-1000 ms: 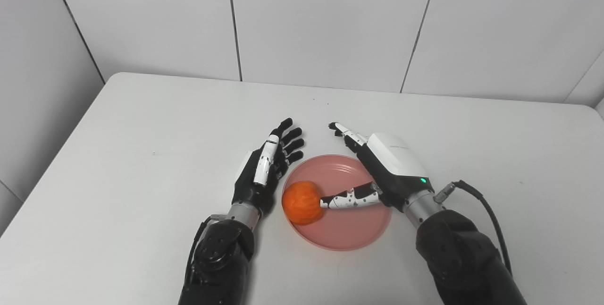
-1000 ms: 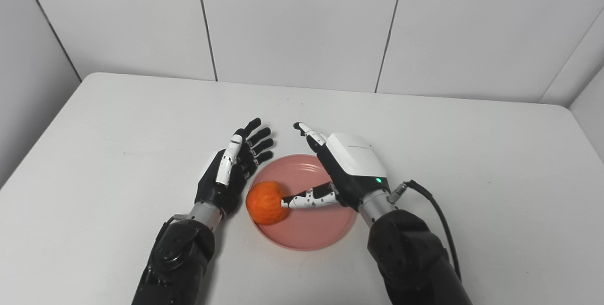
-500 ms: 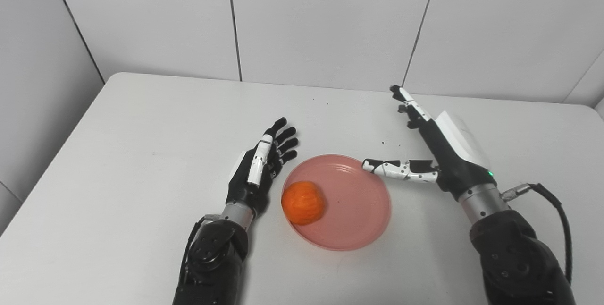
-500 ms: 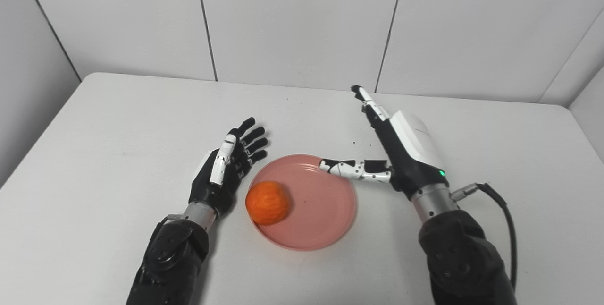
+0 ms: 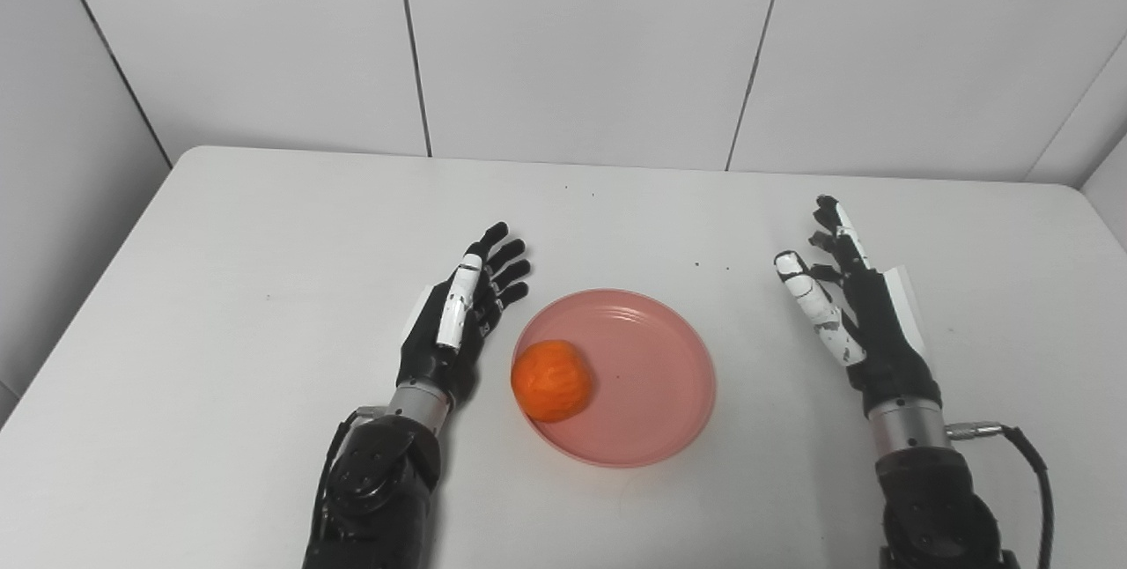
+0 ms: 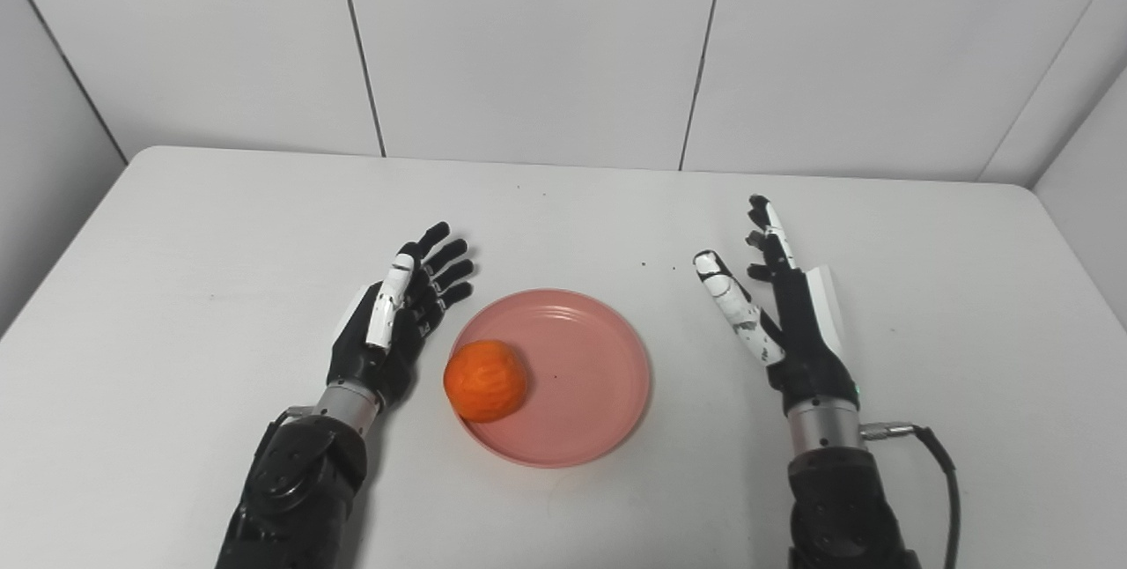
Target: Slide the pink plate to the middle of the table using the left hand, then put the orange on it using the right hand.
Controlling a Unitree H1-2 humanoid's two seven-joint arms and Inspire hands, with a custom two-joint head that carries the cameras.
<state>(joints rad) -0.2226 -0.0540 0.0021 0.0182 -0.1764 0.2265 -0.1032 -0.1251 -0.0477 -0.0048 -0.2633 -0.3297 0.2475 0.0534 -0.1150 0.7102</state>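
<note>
**Inspector A:** Currently, the orange (image 5: 551, 380) sits on the pink plate (image 5: 651, 375), hard against its left rim, and the plate lies about mid-worktop (image 5: 264, 225). The left hand (image 5: 458, 322) stands just beside the plate's left edge, fingers (image 5: 506, 261) spread and straight, holding nothing. The right hand (image 5: 858, 305) is well clear on the right, fingers (image 5: 814, 305) likewise splayed and empty.

**Inspector B:** Your judgement of the step?

**Inspector A:** Both parts of the task appear met; what remains is retiring the arms. To do that well, the left hand should draw back and away from the plate rather than sweep across it, since the orange rests at the near rim and a brush could roll it off. The right hand has free space and may simply lower.

**Inspector B:** Any difference between the views?

**Inspector A:** Little. The right eye view shows the right wall corner; the left eye view shows more of the left wall. Neither settles whether the left hand's edge touches the worktop.
</note>
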